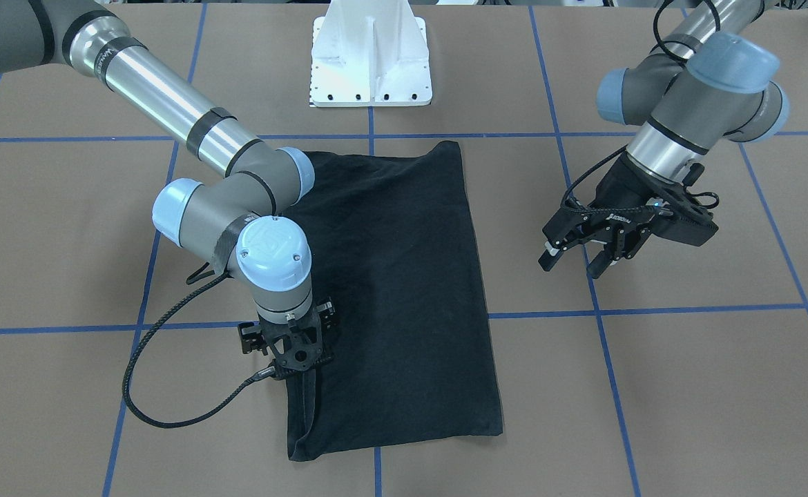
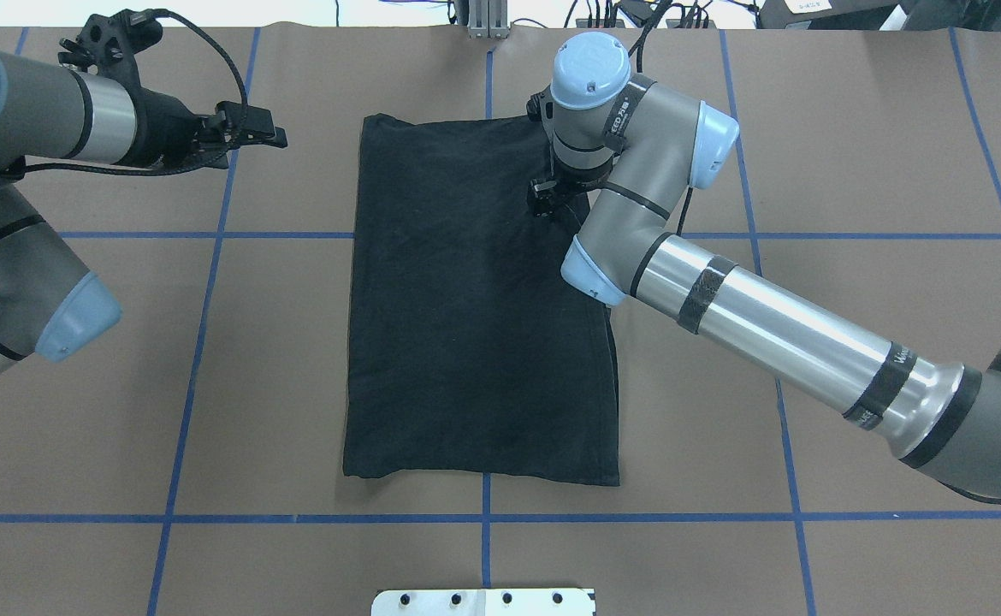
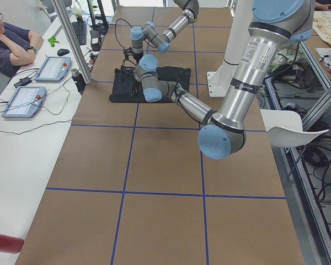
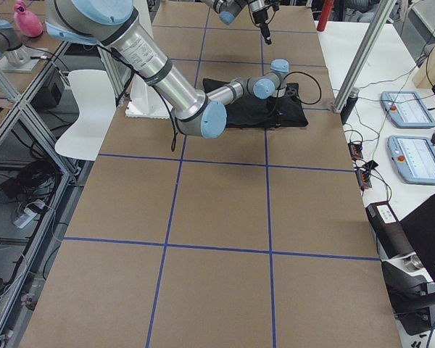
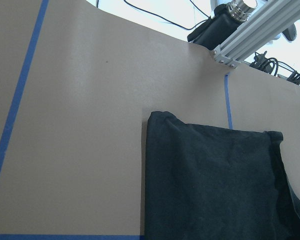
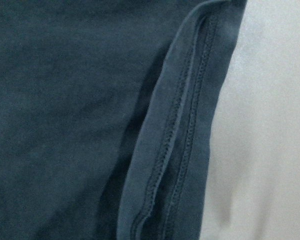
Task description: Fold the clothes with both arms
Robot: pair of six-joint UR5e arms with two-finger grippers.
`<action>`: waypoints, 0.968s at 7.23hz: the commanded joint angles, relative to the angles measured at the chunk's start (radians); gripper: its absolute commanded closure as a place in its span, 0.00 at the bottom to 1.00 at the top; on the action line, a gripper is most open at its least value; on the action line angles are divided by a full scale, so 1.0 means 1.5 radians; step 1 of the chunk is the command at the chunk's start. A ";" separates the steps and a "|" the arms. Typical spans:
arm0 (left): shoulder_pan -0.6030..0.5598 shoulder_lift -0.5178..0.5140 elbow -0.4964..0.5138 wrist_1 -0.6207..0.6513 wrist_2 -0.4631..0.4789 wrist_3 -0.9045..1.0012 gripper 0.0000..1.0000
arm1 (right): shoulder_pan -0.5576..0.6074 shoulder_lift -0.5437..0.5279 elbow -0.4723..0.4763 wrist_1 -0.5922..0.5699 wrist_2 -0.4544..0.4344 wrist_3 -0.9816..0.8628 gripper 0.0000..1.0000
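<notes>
Clock directions refer to the overhead view, with 6 o'clock on the robot's side.

The T-shirt [image 2: 475, 308] lies flat at the centre of the desk [image 2: 851, 128]. It is folded into a narrow rectangle with a plain black face up. Its long axis runs from 6 to 12 o'clock. The near short edge lies just beyond a blue tape line [image 2: 637, 518], and the far short edge lies near the desk's far rim.

The right arm [image 2: 774, 334] enters from 4 o'clock and crosses the shirt's right long edge. The right gripper [image 2: 543, 204] points straight down at that edge, near the far right corner at 1 o'clock. Its jaws are spread wide. The right wrist view shows a double-stitched hem [image 6: 185, 130] turned over along the edge, with bare desk beside it.

The left arm [image 2: 21, 257] enters from 9 o'clock. The left gripper [image 1: 574, 266] hangs above bare desk at 10 o'clock, well apart from the shirt's far left corner. Its jaws are spread wide and hold nothing.
</notes>
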 commanded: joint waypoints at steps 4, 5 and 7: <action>0.007 -0.006 -0.051 0.080 0.000 -0.002 0.00 | 0.039 -0.005 -0.032 -0.003 0.017 -0.066 0.01; 0.007 -0.006 -0.054 0.082 0.000 -0.002 0.00 | 0.048 -0.009 -0.032 -0.004 0.026 -0.075 0.00; 0.007 -0.006 -0.054 0.082 0.000 -0.001 0.00 | 0.061 -0.011 -0.031 -0.004 0.057 -0.075 0.01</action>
